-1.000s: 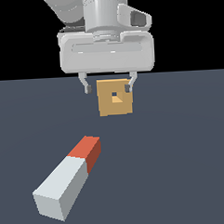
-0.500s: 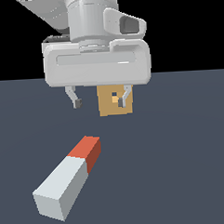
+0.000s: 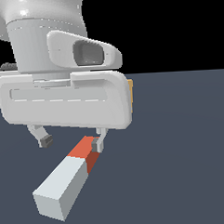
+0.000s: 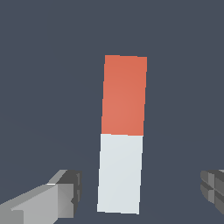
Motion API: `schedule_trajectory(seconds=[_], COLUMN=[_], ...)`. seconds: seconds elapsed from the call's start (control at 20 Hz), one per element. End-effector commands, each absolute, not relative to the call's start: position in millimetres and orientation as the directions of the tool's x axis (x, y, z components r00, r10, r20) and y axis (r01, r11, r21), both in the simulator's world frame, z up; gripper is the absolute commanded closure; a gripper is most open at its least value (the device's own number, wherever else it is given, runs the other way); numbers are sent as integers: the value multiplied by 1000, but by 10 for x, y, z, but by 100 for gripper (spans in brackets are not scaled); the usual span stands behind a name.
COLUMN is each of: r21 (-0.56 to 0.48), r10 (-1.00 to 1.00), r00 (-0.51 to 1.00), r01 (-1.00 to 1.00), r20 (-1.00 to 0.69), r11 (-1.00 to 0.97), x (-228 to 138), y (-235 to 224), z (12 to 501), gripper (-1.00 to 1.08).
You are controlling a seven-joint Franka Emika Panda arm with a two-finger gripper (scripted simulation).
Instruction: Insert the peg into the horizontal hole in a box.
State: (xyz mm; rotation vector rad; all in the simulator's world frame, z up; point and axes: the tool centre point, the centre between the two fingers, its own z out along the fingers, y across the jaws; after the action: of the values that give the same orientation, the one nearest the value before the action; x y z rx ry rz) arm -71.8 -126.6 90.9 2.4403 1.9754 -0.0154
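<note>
The peg [image 3: 66, 179] lies flat on the dark floor, a pale grey bar with a red-orange end [image 3: 83, 150] pointing away from the camera. My gripper [image 3: 72, 140] hangs open just above the red end, one finger on each side. In the wrist view the peg [image 4: 121, 135] runs lengthwise between the spread fingertips [image 4: 59, 194], its pale half closest to them, and the gripper [image 4: 138, 192] holds nothing. Only a thin tan sliver of the box [image 3: 131, 92] shows past the hand's edge. The hole is hidden behind the hand.
The dark grey floor [image 3: 181, 152] stretches on all sides of the peg. My large white hand body [image 3: 67, 104] fills the upper part of the exterior view's left and blocks what stands behind it.
My hand has come from in front of the box toward the camera and down over the peg, now covering the box. The peg has not moved; the fingers stay open.
</note>
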Motion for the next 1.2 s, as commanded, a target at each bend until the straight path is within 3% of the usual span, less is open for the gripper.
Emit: schedule_trajectory(seconds=[0.0,0.6,1.15], r21=[-2,-1,0], r10=[973,967,966], r00=[232,256,258], r01=[973,967,966], r20=[-6,-2,0], r11=[-232,-256,-258], x=[-806,-897,-905], y=[-1382,-1500,-1505], z=[823,681,255], gripper=[-92,-92,-92])
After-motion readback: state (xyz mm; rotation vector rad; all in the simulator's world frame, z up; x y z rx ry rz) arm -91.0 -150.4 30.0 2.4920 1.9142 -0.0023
